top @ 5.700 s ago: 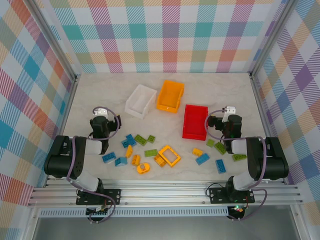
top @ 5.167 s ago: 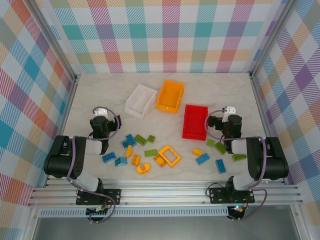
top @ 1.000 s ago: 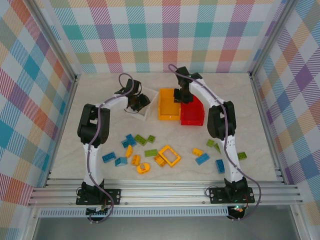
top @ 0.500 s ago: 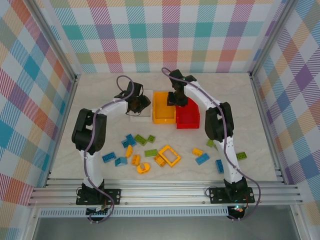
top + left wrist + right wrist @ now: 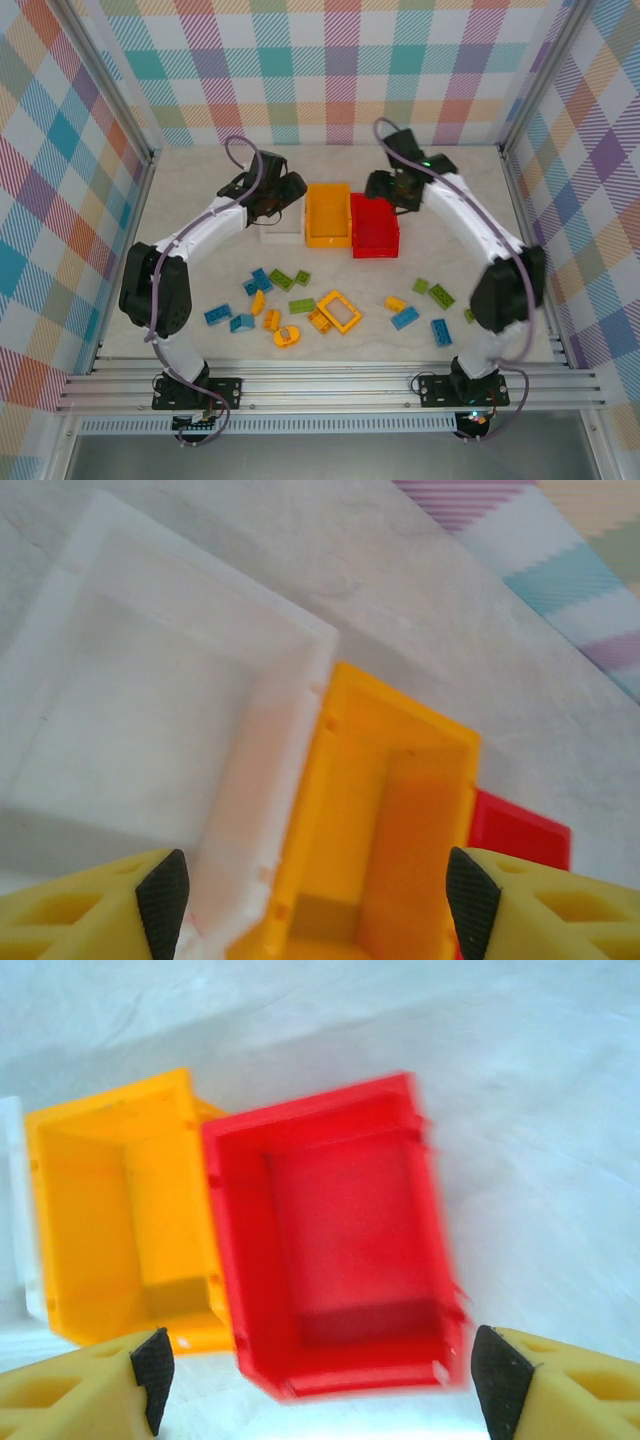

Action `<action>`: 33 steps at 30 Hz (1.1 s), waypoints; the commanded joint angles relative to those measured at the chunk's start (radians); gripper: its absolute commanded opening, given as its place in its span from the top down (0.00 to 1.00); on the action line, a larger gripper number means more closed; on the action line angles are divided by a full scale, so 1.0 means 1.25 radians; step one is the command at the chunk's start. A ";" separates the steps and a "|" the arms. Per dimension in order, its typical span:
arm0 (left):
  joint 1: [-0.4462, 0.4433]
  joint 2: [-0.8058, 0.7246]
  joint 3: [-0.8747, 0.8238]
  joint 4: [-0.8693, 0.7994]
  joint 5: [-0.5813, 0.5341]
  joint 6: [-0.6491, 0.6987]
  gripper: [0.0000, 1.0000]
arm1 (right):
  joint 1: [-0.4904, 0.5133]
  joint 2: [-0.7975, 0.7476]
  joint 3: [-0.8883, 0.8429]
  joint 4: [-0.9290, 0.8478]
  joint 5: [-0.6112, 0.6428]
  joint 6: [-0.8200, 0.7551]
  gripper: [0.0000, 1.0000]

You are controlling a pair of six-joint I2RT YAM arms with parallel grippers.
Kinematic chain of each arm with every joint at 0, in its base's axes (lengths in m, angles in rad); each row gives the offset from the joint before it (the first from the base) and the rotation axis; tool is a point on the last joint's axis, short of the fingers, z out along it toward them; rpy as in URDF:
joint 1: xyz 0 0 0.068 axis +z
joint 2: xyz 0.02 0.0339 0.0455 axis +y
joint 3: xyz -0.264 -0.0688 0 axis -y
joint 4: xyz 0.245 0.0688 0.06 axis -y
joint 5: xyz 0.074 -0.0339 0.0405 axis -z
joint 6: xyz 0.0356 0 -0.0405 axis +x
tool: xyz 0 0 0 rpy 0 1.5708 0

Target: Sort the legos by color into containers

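Three containers stand side by side at the back middle: white (image 5: 283,233), orange-yellow (image 5: 328,215) and red (image 5: 374,226). All three look empty. My left gripper (image 5: 283,196) hovers over the white bin's far end, open (image 5: 316,905), with the wall between the white bin (image 5: 150,710) and the orange bin (image 5: 390,820) below its gap. My right gripper (image 5: 388,187) hangs open (image 5: 322,1375) just behind the red bin (image 5: 340,1240), holding nothing. The legos lie loose nearer the front: a yellow square frame (image 5: 340,311), blue bricks (image 5: 218,316), green bricks (image 5: 281,280) and yellow-orange ones (image 5: 395,303).
More bricks sit front right: blue (image 5: 441,332) and green (image 5: 441,296). Checked walls close the table at the back and both sides. Bare marbled tabletop (image 5: 200,180) lies behind the bins and along the left side.
Both grippers have closed partway and moved up over the bins. The three bins, scattered and skewed earlier, now stand pushed together in a straight row. The bricks have not moved.
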 commanded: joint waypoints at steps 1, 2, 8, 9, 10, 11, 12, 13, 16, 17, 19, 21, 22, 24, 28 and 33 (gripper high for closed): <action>-0.116 -0.076 -0.043 0.073 0.011 0.037 0.26 | -0.083 -0.163 -0.192 -0.075 0.039 0.179 0.17; -0.157 -0.083 -0.054 0.084 0.013 0.050 0.26 | -0.129 -0.210 -0.255 -0.082 0.012 0.203 0.17; -0.408 -0.098 -0.176 0.235 -0.010 0.036 0.21 | -0.422 -0.419 -0.554 -0.132 -0.118 0.219 0.11; -0.444 -0.089 -0.192 0.266 -0.007 0.030 0.21 | -0.472 -0.435 -0.589 -0.132 -0.135 0.213 0.08; -0.476 -0.078 -0.200 0.291 -0.007 0.025 0.21 | -0.521 -0.442 -0.622 -0.119 -0.162 0.203 0.06; -0.500 -0.067 -0.204 0.307 -0.006 0.025 0.21 | -0.569 -0.440 -0.648 -0.102 -0.190 0.191 0.05; -0.525 -0.057 -0.209 0.323 -0.006 0.025 0.21 | -0.611 -0.428 -0.672 -0.081 -0.223 0.178 0.04; -0.544 -0.047 -0.215 0.338 -0.004 0.022 0.20 | -0.640 -0.406 -0.691 -0.055 -0.254 0.166 0.04; -0.574 -0.032 -0.237 0.378 0.009 0.008 0.20 | -0.678 -0.329 -0.715 0.029 -0.294 0.134 0.02; -0.579 -0.032 -0.241 0.383 0.013 0.005 0.20 | -0.688 -0.308 -0.718 0.054 -0.302 0.122 0.02; -0.588 -0.039 -0.248 0.386 0.013 0.009 0.20 | -0.716 -0.269 -0.715 0.067 -0.296 0.104 0.01; -0.591 -0.048 -0.255 0.385 0.008 0.015 0.20 | -0.742 -0.250 -0.716 0.078 -0.298 0.085 0.03; -0.591 -0.051 -0.260 0.384 0.004 0.015 0.20 | -0.752 -0.241 -0.715 0.081 -0.297 0.077 0.08; -0.591 -0.061 -0.271 0.389 -0.004 0.016 0.21 | -0.766 -0.224 -0.719 0.086 -0.297 0.064 0.16; -0.592 -0.079 -0.277 0.380 -0.016 0.019 0.23 | -0.772 -0.204 -0.732 0.107 -0.311 0.067 0.31; -0.591 -0.107 -0.279 0.349 -0.043 0.028 0.23 | -0.771 -0.170 -0.754 0.153 -0.351 0.091 0.42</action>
